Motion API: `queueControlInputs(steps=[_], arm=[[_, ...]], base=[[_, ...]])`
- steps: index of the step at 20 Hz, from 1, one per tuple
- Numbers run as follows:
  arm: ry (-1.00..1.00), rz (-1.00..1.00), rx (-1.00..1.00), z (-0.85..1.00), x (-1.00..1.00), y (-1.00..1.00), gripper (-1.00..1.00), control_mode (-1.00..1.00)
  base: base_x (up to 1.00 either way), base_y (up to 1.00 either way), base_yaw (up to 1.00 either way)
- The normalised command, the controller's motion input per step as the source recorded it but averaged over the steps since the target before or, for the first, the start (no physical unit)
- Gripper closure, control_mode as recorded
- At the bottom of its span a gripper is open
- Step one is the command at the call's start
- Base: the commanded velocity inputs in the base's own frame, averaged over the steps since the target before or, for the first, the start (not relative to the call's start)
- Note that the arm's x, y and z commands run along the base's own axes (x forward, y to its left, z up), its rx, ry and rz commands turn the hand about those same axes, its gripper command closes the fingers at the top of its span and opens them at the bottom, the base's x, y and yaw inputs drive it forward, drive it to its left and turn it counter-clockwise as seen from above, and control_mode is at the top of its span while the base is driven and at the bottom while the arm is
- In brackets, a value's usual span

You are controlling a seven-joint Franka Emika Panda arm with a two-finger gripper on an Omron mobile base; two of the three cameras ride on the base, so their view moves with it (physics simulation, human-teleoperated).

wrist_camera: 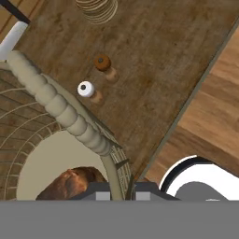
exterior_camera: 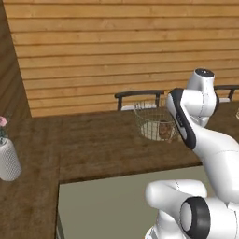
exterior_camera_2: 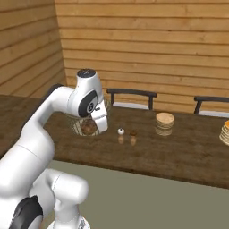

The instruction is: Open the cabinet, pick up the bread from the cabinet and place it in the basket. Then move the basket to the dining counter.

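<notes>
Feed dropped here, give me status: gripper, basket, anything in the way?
Gripper shut on pale wire-mesh basket rim. Dark brown bread loaf inside. Two small shakers beside it on dark wood dining counter.

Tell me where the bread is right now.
The bread lies inside the basket on its beige base, just under the rim that the tool pinches. The basket sits over the dining counter, left of two small shakers.

White vase at worktop's left end. Two small shakers side by side; stacked plates nearby. Two dark chairs behind.
</notes>
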Motion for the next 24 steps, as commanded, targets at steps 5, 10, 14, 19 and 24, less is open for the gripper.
queueControlInputs(steps=[5, 10, 14, 19, 24], arm=[[0.0, 0.0, 0.0, 0.0, 0.0, 0.0, 1.0, 1.0], [0.0, 0.0, 0.0, 0.0, 0.0, 0.0, 1.0, 1.0], [0.0, 0.0, 0.0, 0.0, 0.37, 0.11, 1.0, -1.0], [0.02, 0.0, -0.01, -0.11, 0.8, 0.32, 1.0, -1.0], [0.05, 0.0, 0.0, -0.31, 1.0, 0.25, 1.0, -1.0]], base=[[0.31, 0.26, 0.0], [0.26, 0.21, 0.0], [0.12, 0.04, 0.0], [0.0, 0.0, 0.0], [0.0, 0.0, 0.0]])
